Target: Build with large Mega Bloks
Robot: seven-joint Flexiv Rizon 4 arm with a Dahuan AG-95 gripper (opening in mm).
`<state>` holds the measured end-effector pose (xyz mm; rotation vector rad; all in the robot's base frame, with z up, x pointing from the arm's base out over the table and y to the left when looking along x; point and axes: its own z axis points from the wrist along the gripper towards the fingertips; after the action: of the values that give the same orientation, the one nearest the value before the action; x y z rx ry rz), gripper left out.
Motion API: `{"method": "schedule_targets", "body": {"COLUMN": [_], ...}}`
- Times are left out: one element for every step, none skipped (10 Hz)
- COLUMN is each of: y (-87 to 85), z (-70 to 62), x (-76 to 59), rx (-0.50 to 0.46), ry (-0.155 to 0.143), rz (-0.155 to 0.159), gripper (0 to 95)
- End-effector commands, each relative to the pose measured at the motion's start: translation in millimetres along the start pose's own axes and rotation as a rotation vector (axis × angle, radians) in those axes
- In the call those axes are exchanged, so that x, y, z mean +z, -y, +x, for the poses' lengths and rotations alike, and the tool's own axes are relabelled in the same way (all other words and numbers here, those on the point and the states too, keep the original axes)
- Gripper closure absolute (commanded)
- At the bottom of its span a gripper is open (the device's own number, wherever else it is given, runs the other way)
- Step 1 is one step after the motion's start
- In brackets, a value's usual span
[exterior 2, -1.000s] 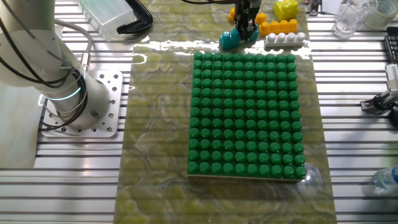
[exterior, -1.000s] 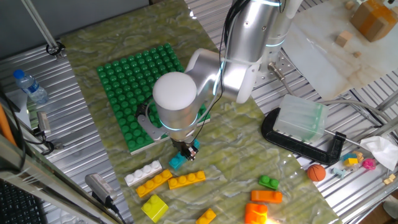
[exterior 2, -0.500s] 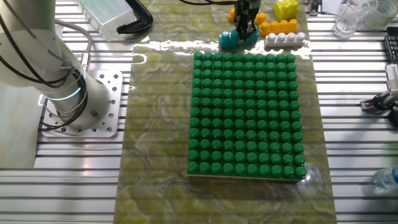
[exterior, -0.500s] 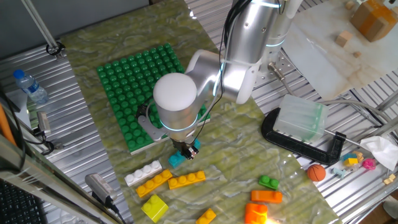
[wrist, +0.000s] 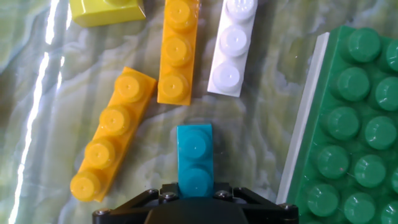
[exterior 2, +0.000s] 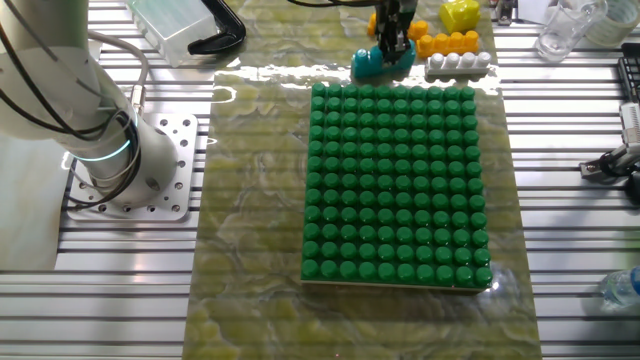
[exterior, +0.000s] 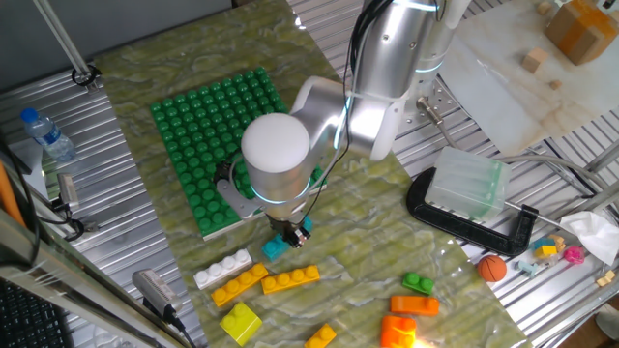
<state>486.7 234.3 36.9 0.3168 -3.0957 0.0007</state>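
Observation:
My gripper [exterior: 290, 234] is shut on the middle of a long cyan brick [exterior: 276, 249], just off the near edge of the green studded baseplate [exterior: 208, 116]. In the hand view the cyan brick [wrist: 194, 158] runs out from between the jaws, low over the mat. Beyond it lie a white bar [wrist: 231, 46], two yellow-orange bars [wrist: 179, 50] [wrist: 112, 134] and a yellow block [wrist: 106, 9]. The baseplate [wrist: 354, 124] is to its right. In the other fixed view the gripper [exterior 2: 392, 45] and the cyan brick [exterior 2: 368, 62] are at the far edge of the baseplate [exterior 2: 395, 180].
A green short brick [exterior: 418, 283] and orange bricks [exterior: 414, 305] lie to the right on the mat. A black clamp holding a clear box [exterior: 469, 188] stands at the right. An orange ball [exterior: 492, 267] and a water bottle [exterior: 46, 135] lie off the mat.
The gripper and the cyan brick are still in the same place. Nothing has moved.

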Motion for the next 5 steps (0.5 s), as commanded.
{"method": "schedule_targets", "body": {"y": [4.0,7.8,16.2,24.6,34.7], "z": [7.1,9.2,10.9,12.1,14.2], "x": [-47.1,-55.4,-66.9,-77.8,-89.3], "rx": [0.044,0.079,0.092,0.095,0.111], "ry": [0.014,0.023,0.022,0.021,0.016], "rz": [0.01,0.014,0.019,0.02,0.035], "gripper": [95.0,95.0,95.0,95.0,95.0]}}
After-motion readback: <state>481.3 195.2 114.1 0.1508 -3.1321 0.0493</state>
